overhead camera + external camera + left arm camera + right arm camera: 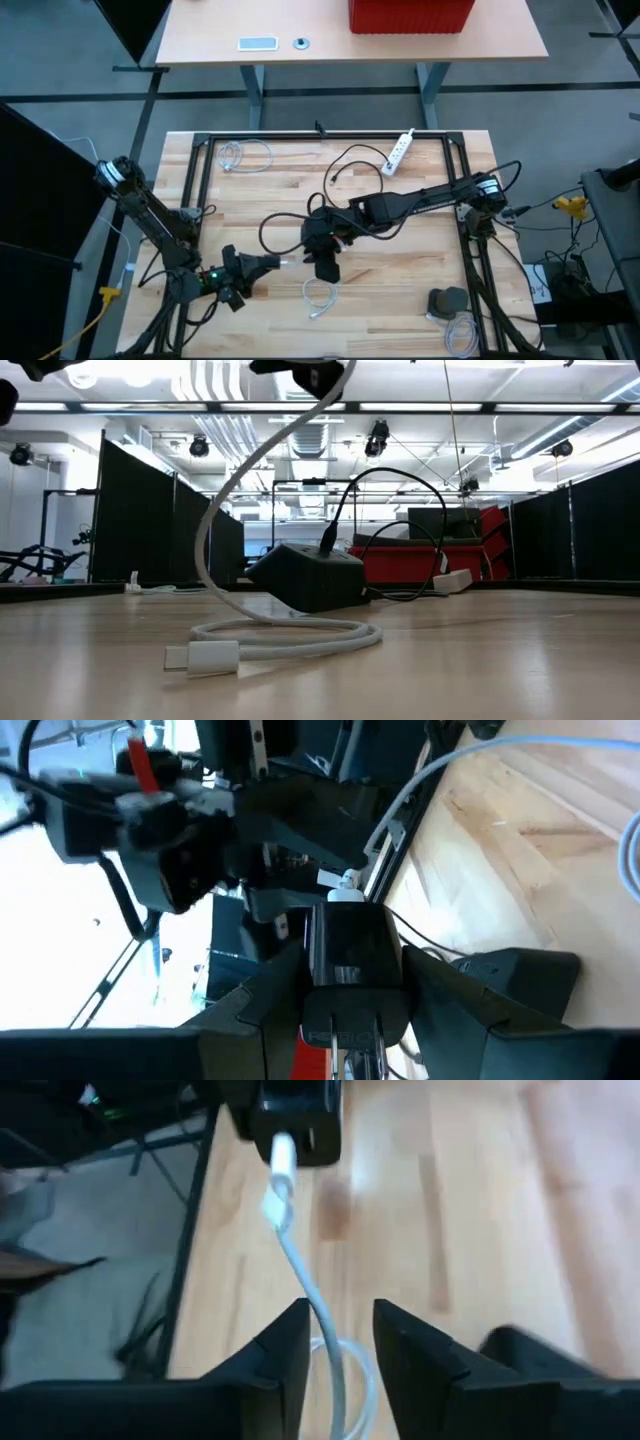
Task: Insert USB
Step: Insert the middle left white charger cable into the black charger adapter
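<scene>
The left gripper (262, 263), raised over the table's near-left, is clamped on a black power adapter (350, 948), pads on its 2 side faces. In the right wrist view a white USB plug (282, 1155) sits at the adapter's face, seemingly seated in the port, though how deep cannot be told. From it the white cable (312, 1302) runs straight back between the fingers of the right gripper (338, 1342), which stand slightly apart with a gap on both sides of the cable, not pinching it. The plug's long axis lies at a slant to the right claw's own axis, ahead of it, and the adapter's port faces that claw. The right gripper (322, 250) hangs near the table's middle, just right of the left one, and is the arm nearer the cable. The slack lies coiled on the wood (290, 640), its other white connector (205, 657) flat on the table. A black box (310, 575) with its own black lead sits behind. No container holds anything here.
</scene>
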Robot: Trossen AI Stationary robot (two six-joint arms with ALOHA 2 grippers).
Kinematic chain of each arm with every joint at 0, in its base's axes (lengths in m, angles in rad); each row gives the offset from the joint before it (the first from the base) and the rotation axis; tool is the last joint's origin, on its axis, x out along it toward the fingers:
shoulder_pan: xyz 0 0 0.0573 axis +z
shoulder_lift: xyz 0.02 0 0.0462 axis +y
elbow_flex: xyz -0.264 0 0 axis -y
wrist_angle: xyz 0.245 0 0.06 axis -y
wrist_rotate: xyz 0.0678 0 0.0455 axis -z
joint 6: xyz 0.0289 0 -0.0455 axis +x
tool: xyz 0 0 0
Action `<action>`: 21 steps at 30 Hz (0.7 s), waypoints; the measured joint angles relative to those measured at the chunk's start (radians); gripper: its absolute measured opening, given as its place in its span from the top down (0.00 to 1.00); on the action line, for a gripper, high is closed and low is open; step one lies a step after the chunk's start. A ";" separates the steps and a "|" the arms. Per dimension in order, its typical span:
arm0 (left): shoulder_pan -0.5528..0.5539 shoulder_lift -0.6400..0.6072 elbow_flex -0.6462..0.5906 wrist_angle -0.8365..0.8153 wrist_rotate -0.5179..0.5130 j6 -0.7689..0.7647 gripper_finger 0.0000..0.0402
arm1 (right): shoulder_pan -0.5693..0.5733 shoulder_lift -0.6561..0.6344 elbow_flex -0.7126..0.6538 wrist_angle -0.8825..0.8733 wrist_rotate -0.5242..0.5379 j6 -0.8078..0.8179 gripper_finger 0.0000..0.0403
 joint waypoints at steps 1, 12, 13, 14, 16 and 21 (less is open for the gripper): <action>0.000 -0.002 0.000 -0.004 0.000 -0.002 0.64 | 0.004 -0.003 0.000 0.015 0.010 -0.008 0.72; 0.001 -0.002 -0.001 -0.012 -0.003 -0.009 0.64 | 0.024 0.035 -0.001 0.174 0.011 -0.032 0.70; 0.002 -0.002 -0.001 -0.012 -0.004 -0.010 0.64 | 0.024 0.037 -0.001 0.180 0.011 -0.032 0.71; 0.002 -0.002 -0.001 -0.012 -0.004 -0.011 0.64 | 0.024 0.038 -0.001 0.180 0.013 -0.031 0.72; 0.002 -0.002 -0.001 -0.015 -0.004 -0.013 0.64 | 0.024 0.045 -0.001 0.206 0.011 -0.032 0.76; 0.003 -0.003 -0.001 -0.017 -0.005 -0.013 0.64 | 0.022 0.047 -0.001 0.210 0.030 -0.028 0.86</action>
